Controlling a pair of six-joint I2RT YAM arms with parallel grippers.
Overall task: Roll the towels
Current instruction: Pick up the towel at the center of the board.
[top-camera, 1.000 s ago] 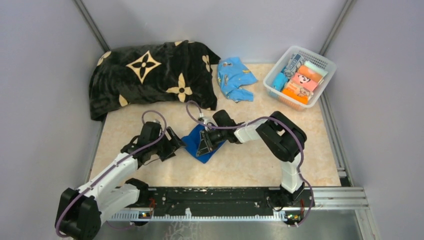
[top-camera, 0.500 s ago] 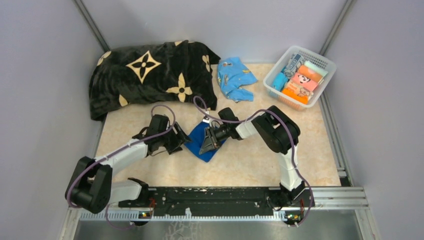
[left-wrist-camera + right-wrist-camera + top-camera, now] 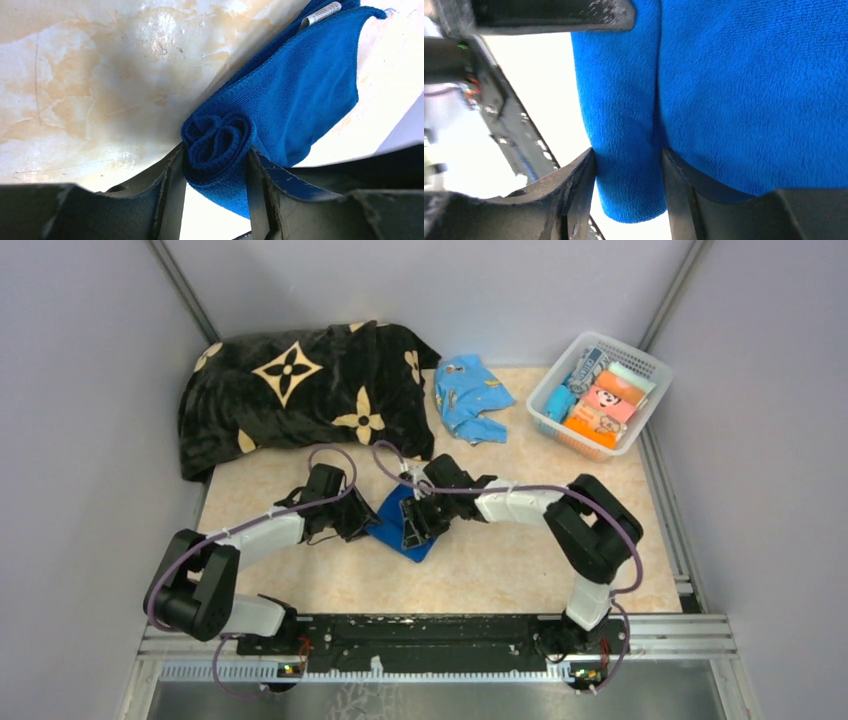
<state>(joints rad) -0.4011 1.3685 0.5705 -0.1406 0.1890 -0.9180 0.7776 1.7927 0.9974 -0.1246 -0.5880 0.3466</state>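
Towel, place: the royal-blue towel (image 3: 388, 522) lies near the table's centre, between the two grippers. The black blanket (image 3: 300, 390) at 11 o'clock and the basket (image 3: 660, 370) at 2 o'clock are both well apart from it.
Left fingers: the left gripper (image 3: 214, 152) is clamped across the roll's open end from the 9 o'clock side, with the spiral squeezed between its two fingers.
Right fingers: the right gripper (image 3: 628, 152) straddles a ridge of the same towel from the 3 o'clock side. Cloth fills the gap, but whether it is pinched or only bracketed I cannot tell.
Risk, unwinding: the spiral looks loose. If the left grip lets go before the flap is wound in, it would likely spring open.
Risk, skew: two grippers work one soft cloth. An uneven pull could cone the roll or drag the whole towel over the smooth tabletop.
Risk, contact: the grippers sit near each other, so a careless move could knock fingers together.
Towel, look: plush deep-blue terry, partly wound into a slightly flattened spiral. In the left wrist view the rest is a flat flap running to 1 o'clock, with a white care tag (image 3: 322, 11) at its far corner.
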